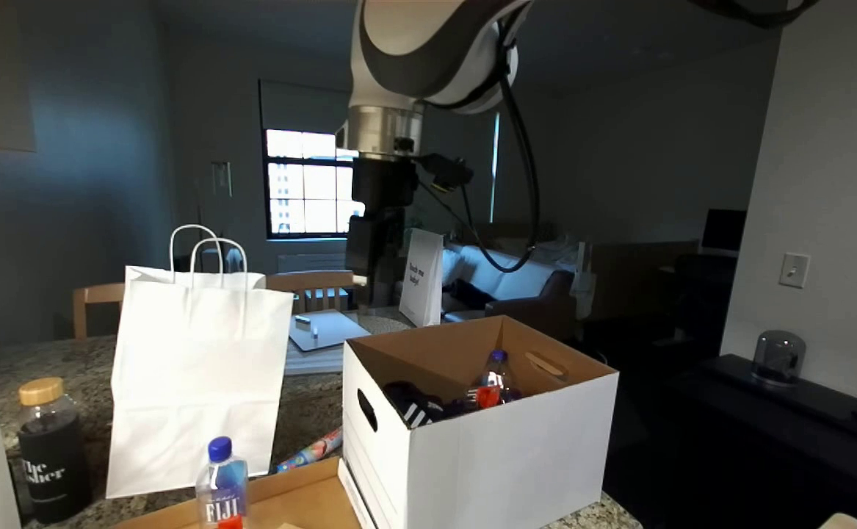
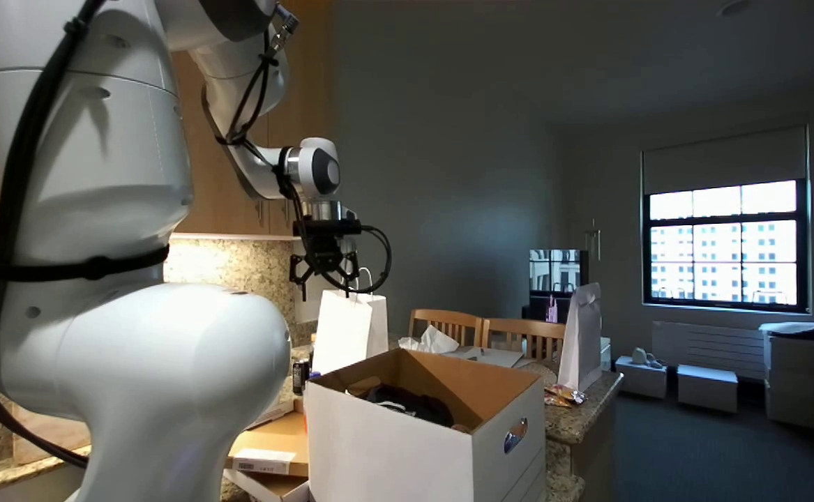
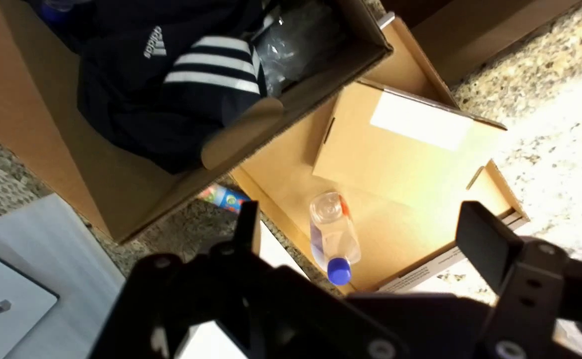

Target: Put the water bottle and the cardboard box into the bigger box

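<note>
My gripper (image 3: 361, 212) stands open and high over the counter, nothing between its fingers. Below it, in the wrist view, a water bottle (image 3: 338, 239) with a blue cap stands in a shallow brown cardboard tray (image 3: 395, 234); its FIJI label shows on the water bottle (image 1: 222, 485) in an exterior view. The slim brown cardboard box (image 3: 360, 144), with a white label, lies in that tray beside it. The bigger box (image 1: 509, 463), white outside, is open at the top. Inside it are dark striped clothing (image 3: 136, 109) and a similar blue-capped bottle (image 1: 496, 386).
A white paper bag (image 1: 197, 389) with handles stands behind the tray, and a dark jar (image 1: 52, 455) with a wooden lid is beside it. Colourful wrapping (image 3: 223, 198) lies between tray and bigger box. Farther off are a laptop (image 1: 333, 330) and an upright white bag (image 2: 579, 341).
</note>
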Controlling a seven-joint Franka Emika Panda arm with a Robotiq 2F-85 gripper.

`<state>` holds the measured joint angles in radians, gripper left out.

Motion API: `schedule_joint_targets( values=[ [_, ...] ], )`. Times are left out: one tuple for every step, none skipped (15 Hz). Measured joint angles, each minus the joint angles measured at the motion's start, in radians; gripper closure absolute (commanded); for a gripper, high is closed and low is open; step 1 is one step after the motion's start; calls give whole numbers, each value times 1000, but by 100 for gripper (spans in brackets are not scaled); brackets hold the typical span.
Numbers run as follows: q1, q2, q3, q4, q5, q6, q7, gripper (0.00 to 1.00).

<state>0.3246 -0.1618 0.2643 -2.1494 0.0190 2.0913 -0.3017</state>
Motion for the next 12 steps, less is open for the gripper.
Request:
schedule_joint_targets(
  values=[
    [9, 15, 24, 0, -8, 34, 29, 0],
    [19, 32, 50, 0, -34, 71, 73, 0],
    [27, 49, 76, 0, -77, 107, 127, 0],
    [35, 67, 99, 3, -130, 138, 185, 0],
    [41, 86, 119, 9, -186, 158, 240, 0],
    [47, 107, 135, 23, -247, 165, 295, 0],
    [51, 130, 147, 42, -303, 165, 341, 0],
    [57, 155, 154, 65, -356, 164, 382, 0],
    [64, 180, 159, 87, -386, 163, 406, 0],
    [70, 203, 160, 106, -398, 163, 416, 0],
    [73, 220, 160, 120, -403, 162, 418, 0],
    [73, 230, 161, 128, -404, 162, 418, 0]
  ],
)
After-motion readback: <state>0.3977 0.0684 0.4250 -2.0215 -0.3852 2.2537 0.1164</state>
